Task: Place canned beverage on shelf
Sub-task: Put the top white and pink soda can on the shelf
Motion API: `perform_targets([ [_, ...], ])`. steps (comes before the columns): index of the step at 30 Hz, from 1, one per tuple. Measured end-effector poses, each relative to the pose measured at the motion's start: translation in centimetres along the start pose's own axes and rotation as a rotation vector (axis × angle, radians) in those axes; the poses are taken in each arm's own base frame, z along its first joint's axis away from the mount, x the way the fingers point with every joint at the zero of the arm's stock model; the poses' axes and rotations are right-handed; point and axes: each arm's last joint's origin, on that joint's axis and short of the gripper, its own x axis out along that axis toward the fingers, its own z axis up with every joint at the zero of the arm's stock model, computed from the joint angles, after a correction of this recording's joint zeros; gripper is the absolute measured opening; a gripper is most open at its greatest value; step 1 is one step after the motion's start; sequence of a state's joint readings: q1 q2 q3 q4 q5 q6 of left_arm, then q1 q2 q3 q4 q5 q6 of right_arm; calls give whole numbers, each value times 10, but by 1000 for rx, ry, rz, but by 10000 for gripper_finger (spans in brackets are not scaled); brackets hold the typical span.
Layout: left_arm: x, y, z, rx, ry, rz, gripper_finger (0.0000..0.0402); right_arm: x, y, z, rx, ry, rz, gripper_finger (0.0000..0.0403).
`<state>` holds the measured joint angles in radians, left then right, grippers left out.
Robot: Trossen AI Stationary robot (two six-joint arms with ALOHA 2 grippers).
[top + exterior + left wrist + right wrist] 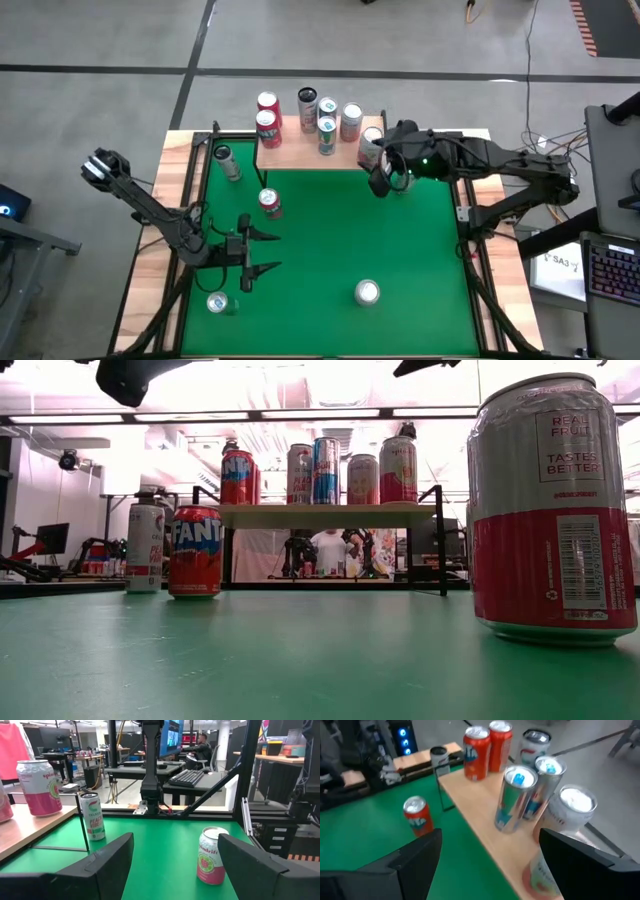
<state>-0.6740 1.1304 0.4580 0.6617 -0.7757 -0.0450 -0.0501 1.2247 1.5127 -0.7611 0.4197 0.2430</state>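
Green felt covers the counter [330,250], and at its far edge stands the shelf [300,152], a pale wood top on thin black legs. Seven cans stand on that top: two red cans [267,113] at its left end, a dark can [307,107] and two slim blue-and-silver cans [327,125] in the middle, a pink-and-white can [351,120] beyond them, and a pink can [371,145] at the right end near the front edge.

Right gripper [388,175] hangs at the shelf's right end, its jaws spread wide to either side of the pink can; in the right wrist view the can [542,870] sits low between the two dark fingers [410,860], and they do not appear to press it.

Left gripper [262,250] waits well above the counter's left half, jaws released and holding nothing, pointing toward the middle.

Five more cans stand on the felt: a Fanta can [270,203] in front of the shelf's left leg, a slim white can [227,160] just left of the shelf, another by its right end, a white can [217,303] near the front left corner, and a pink-and-white one [367,292] toward the front, right of centre.

A person [202,742] sits at a desk in the room beyond.
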Motion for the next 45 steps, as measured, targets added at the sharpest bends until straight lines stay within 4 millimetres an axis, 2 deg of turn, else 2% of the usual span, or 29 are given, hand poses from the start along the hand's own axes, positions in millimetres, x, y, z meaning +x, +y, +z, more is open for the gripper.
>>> perform_targets([
  [10,1,-1,-1,1,-1,0,274,-2,3,-15,18,117,-12,322],
  [34,1,-1,-1,12,-2,3,274,19,5,-45,23,219,-48,320],
  [38,1,0,-1,12,-2,4,274,22,5,-50,28,234,-51,291],
  [45,1,0,-1,33,-2,5,274,24,6,-53,26,244,-50,200],
])
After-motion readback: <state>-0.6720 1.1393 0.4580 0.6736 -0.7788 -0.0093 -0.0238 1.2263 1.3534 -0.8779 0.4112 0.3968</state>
